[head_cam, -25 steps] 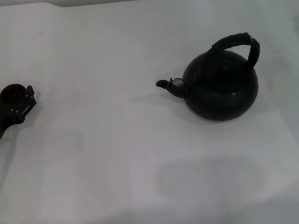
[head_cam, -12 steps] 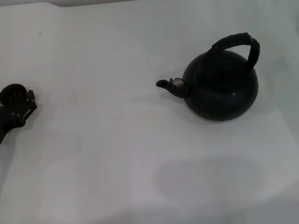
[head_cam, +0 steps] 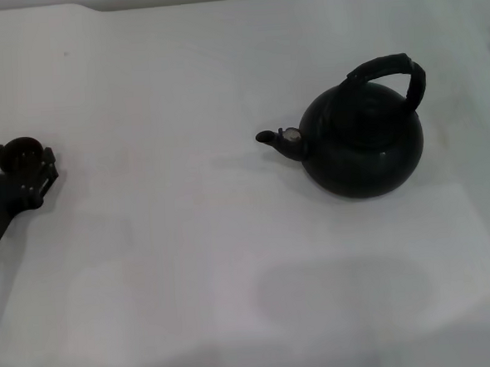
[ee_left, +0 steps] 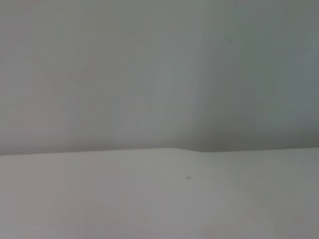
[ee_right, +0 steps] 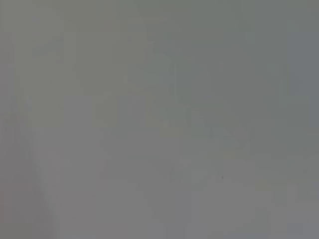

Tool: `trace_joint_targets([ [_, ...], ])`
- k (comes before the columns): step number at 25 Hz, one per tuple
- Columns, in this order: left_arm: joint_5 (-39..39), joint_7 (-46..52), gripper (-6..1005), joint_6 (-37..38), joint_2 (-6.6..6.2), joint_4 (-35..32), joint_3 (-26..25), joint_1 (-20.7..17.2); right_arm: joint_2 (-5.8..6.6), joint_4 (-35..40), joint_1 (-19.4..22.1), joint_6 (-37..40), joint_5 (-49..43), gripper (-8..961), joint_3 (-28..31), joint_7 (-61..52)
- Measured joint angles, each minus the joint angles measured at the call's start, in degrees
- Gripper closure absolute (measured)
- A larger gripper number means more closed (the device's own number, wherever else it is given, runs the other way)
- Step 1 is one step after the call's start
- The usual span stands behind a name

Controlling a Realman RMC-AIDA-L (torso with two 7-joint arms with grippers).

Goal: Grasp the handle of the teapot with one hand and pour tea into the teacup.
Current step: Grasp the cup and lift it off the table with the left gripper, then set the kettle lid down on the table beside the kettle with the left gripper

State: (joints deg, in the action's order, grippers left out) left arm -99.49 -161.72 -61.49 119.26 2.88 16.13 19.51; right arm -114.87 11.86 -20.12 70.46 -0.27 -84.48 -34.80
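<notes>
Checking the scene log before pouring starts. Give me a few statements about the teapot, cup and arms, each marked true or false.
1. The teapot stands upright on the table. True.
2. Its spout points toward the robot's right. False: it points toward the robot's left.
3. The left gripper sits at the table's left edge with the teacup at its jaws. True.
4. The right gripper grips the handle. False: nothing touches the handle, and no right arm appears in the head view.
5. The teacup stands beside the teapot. False: they are far apart.
</notes>
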Motion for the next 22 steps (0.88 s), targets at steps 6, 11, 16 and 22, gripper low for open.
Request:
trace_joint_targets([
  [6, 0.04, 0.00, 247, -0.06, 0.00, 0.20, -0.01, -0.04, 0.02, 0.00, 0.00, 0.63, 0.00, 265, 0.10, 0.00],
  [11, 0.12, 0.00, 304, -1.93, 0.01, 0.21, 0.07, 0.03, 0.06, 0.00, 0.00, 1.21, 0.00, 264, 0.11, 0.00],
  [16, 3.29, 0.02, 305, -5.65, 0.06, 0.41, 0.14, 1.26, 0.09, 0.00, 0.00, 1.21, 0.00, 264, 0.11, -0.05],
  [22, 12.14, 0.07, 304, -5.34, 0.08, 2.36, 0.13, 4.73, -0.07, 0.00, -0.11, 1.21, 0.00, 265, 0.11, -0.10],
])
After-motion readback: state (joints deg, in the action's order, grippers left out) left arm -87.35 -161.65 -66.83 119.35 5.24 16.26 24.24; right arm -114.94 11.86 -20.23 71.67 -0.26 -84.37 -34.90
